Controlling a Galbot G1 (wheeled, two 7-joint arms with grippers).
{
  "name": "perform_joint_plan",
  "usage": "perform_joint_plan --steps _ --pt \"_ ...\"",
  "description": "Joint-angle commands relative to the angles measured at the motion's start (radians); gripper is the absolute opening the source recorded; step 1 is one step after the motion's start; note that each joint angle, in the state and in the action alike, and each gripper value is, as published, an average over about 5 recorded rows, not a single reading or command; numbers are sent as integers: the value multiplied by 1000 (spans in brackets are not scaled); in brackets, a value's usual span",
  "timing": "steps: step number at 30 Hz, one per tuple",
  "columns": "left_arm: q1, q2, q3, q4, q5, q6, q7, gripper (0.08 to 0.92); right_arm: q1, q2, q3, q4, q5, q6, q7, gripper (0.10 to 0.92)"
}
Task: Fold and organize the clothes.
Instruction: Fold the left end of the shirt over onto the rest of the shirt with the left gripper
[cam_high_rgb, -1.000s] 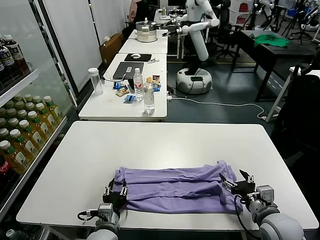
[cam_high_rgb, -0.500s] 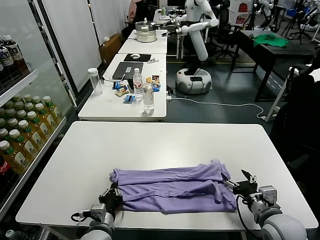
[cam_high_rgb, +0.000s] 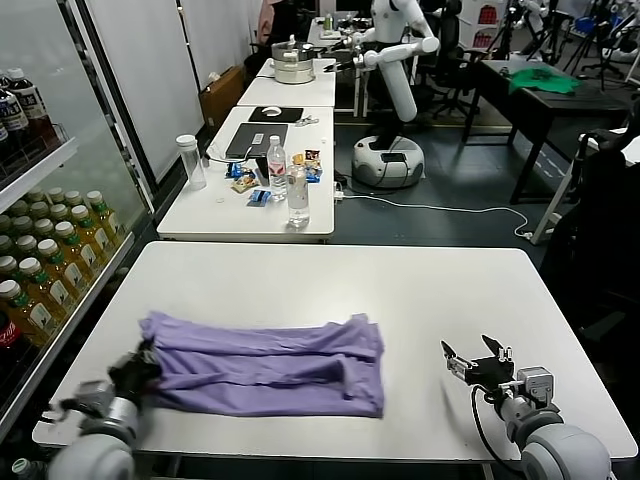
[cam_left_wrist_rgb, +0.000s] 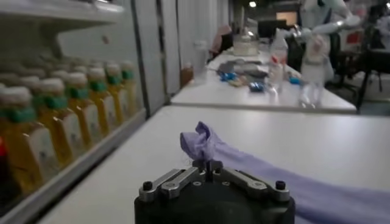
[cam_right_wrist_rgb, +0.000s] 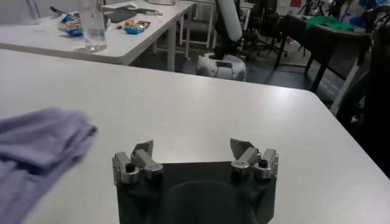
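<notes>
The left gripper (cam_high_rgb: 135, 372) is clamping the 9 o'clock end of the lavender cotton T-shirt (cam_high_rgb: 265, 365), lying lengthwise 9-to-3 on the white table (cam_high_rgb: 330, 280), while the right gripper (cam_high_rgb: 477, 363), jaws apart, is waiting empty toward 3 o'clock.

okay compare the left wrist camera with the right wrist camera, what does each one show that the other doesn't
Only the left wrist view shows the left gripper shut on a bunched end of the lavender T-shirt, with shelves of bottled drinks alongside. Only the right wrist view shows the right gripper open and empty over bare table, apart from the shirt's other end. Both share the shirt, the white table and the far table with a water bottle.
</notes>
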Motion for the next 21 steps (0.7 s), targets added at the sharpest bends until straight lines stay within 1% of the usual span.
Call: perform_joint_plan --steps 1,5,10,15,21 --pt "-13 47 -193 -172 -489 31 8 99 4 2 0 -2 0 0 1 823" --pt "-37 -25 -89 -245 -591 33 -2 99 -5 -2 5 -2 -1 0 0 823" --pt "-55 -110 76 -275 -621 29 -14 99 -7 -9 9 -5 -2 0 0 823" --pt "-122 -181 243 -238 -591 22 -33 99 -2 -9 6 -11 -7 1 0 823" --pt "-220 -252 414 -142 -542 15 -48 99 13 -12 2 -27 -9 1 -1 823"
